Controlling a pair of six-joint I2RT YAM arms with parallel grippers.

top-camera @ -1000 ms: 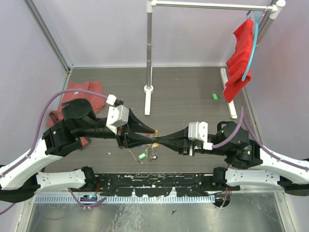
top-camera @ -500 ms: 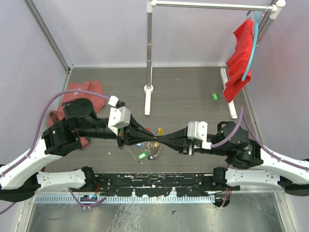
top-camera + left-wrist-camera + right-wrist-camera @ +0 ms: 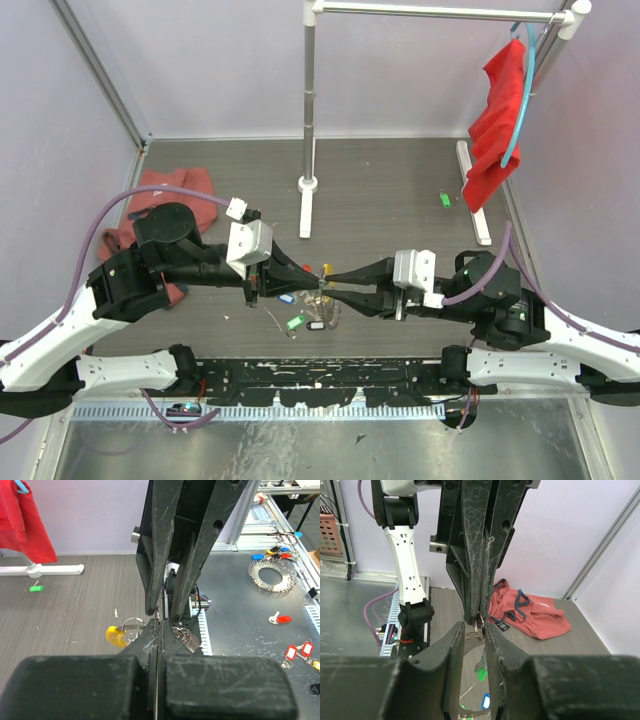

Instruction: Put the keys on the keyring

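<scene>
My left gripper point(image 3: 319, 279) is shut on the keyring point(image 3: 188, 638), a coiled silvery loop that pokes out to the right of its tips. A yellow key tag and a small split ring point(image 3: 131, 625) show on the left. My right gripper point(image 3: 329, 281) meets it tip to tip, with its jaws a little apart on either side of the small rings point(image 3: 479, 623) at the left tips. Keys lie on the table below the grip: a green tag point(image 3: 295, 322), a black tag point(image 3: 317, 325) and a blue tag point(image 3: 285, 297). The right wrist view looks down on the green tag point(image 3: 481, 674) and blue tag point(image 3: 486, 700).
A metal stand point(image 3: 308, 184) rises behind the grippers, with a red cloth point(image 3: 497, 125) hung on its rail at right. A reddish garment point(image 3: 150, 195) lies at the left. One loose green-tagged key point(image 3: 445, 199) lies far right. Black arm bases line the near edge.
My left gripper has closed onto the keyring. My right gripper, shut before, has opened a little and eased back to the right. The hanging keyring has shifted slightly.
</scene>
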